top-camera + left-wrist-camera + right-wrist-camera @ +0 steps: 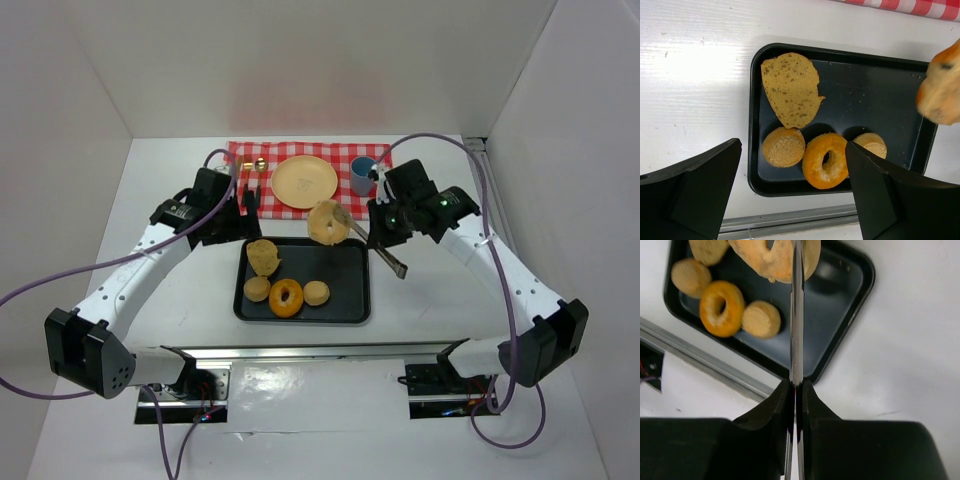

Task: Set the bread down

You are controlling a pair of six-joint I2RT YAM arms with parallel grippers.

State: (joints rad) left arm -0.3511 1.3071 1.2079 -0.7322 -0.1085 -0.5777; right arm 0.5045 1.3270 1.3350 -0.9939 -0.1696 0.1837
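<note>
My right gripper [387, 233] is shut on metal tongs [378, 247]. The tongs pinch a pale ring-shaped bread [326, 221] and hold it in the air over the far edge of the black tray [352, 272]. In the right wrist view the tongs [797, 315] run up from my gripper [796, 386] to the bread [771, 256]. A yellow plate [305, 183] lies on the checked cloth just beyond the bread. My left gripper [244, 205] is open and empty at the tray's far left corner; in its wrist view [792, 150] the held bread [942, 90] shows at the right edge.
The tray [865, 105] holds a bread slice [792, 90], a glazed donut [826, 160] and two small round buns [784, 146] [870, 144]. A blue cup [362, 176] and gold cutlery [258, 172] rest on the red checked cloth [250, 153]. White walls enclose the table.
</note>
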